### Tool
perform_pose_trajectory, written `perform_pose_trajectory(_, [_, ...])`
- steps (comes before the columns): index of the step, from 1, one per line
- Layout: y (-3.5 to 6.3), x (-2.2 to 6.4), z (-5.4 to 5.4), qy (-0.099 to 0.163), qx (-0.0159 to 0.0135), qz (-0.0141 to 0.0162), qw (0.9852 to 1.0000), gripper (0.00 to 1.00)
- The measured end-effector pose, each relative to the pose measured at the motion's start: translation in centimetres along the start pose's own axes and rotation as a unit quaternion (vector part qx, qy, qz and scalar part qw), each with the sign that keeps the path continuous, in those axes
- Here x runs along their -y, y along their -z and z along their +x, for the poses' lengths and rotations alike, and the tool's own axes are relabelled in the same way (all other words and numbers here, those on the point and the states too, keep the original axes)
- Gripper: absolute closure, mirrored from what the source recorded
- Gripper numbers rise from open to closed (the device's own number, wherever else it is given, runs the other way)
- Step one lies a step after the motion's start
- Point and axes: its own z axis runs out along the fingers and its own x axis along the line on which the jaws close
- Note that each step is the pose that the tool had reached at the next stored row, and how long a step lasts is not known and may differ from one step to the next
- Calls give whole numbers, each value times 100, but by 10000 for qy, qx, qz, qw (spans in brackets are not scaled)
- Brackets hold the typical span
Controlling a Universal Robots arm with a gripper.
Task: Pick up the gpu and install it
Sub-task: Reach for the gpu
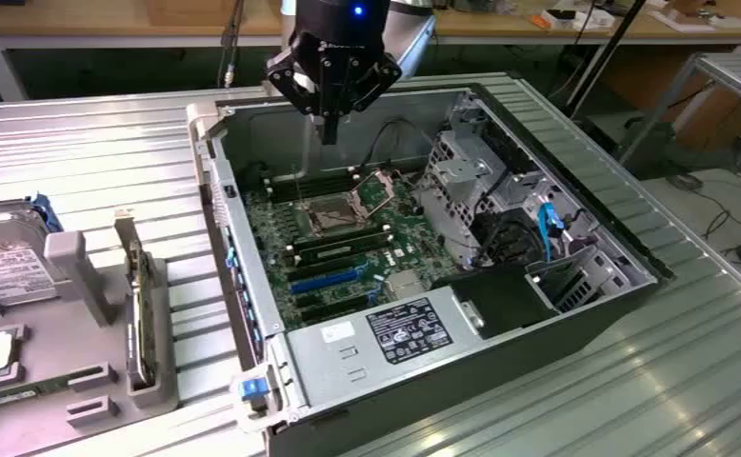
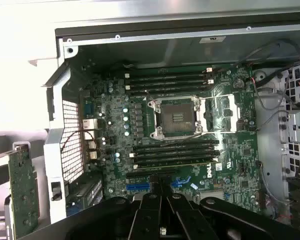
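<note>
The gpu (image 1: pixel 141 314) stands on its edge in a grey holder on the table, at the exterior view's left of the open computer case, its silver bracket pointing up. In the wrist view the gpu (image 2: pixel 22 192) appears as a green card outside the case's perforated rear wall. My gripper (image 1: pixel 330 131) hangs above the far end of the case, over the motherboard (image 1: pixel 332 233), well apart from the gpu. Its fingers (image 2: pixel 151 220) are shut together with nothing held between them. A blue expansion slot (image 2: pixel 139 186) lies on the board just beside the fingertips in the wrist view.
A silver hard drive (image 1: pixel 2 262) and a thin green RAM stick (image 1: pixel 21 392) rest in the grey fixture at the exterior view's left. Inside the case are the CPU socket (image 2: pixel 176 118), a power supply (image 1: pixel 396 328) and a drive cage with cables (image 1: pixel 523 224).
</note>
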Motion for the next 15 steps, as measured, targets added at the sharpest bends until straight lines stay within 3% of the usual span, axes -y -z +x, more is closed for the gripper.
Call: perform_pose_trajectory(15, [0,1,8,0,0,-4,10000,89])
